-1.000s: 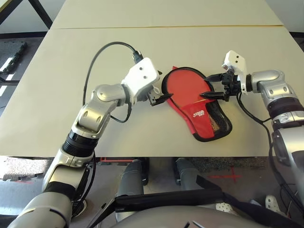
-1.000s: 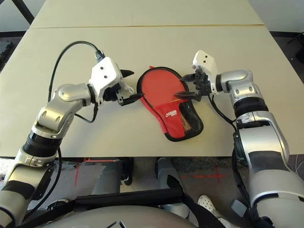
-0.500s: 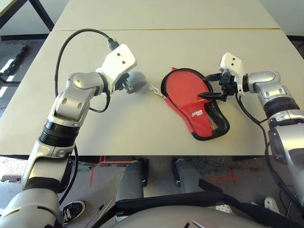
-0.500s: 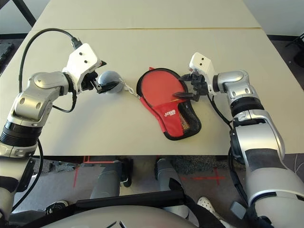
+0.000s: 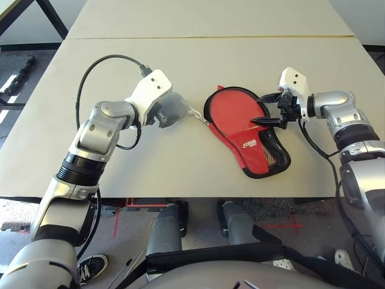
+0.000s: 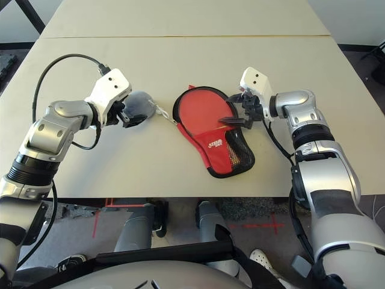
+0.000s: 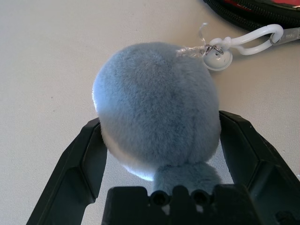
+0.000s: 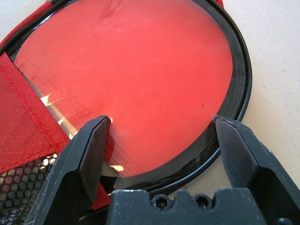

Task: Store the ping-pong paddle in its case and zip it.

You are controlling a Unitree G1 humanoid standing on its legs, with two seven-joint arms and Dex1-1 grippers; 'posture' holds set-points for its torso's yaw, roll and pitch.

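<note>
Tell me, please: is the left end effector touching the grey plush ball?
Touching. In the left wrist view the plush ball sits between the two fingers of the left end effector, and its fur presses against both inner faces.

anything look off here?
Yes: the left gripper is shut on the plush ball clipped to the case, not the zipper. The paddle lies in the case, right gripper open above.

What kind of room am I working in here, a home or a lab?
Likely a lab or workshop, not a home: two plain beige tables pushed together, red tape marks on a speckled floor, and black mats beside a dark metal frame at the left. On the table lie only the case and a plush ball.
</note>
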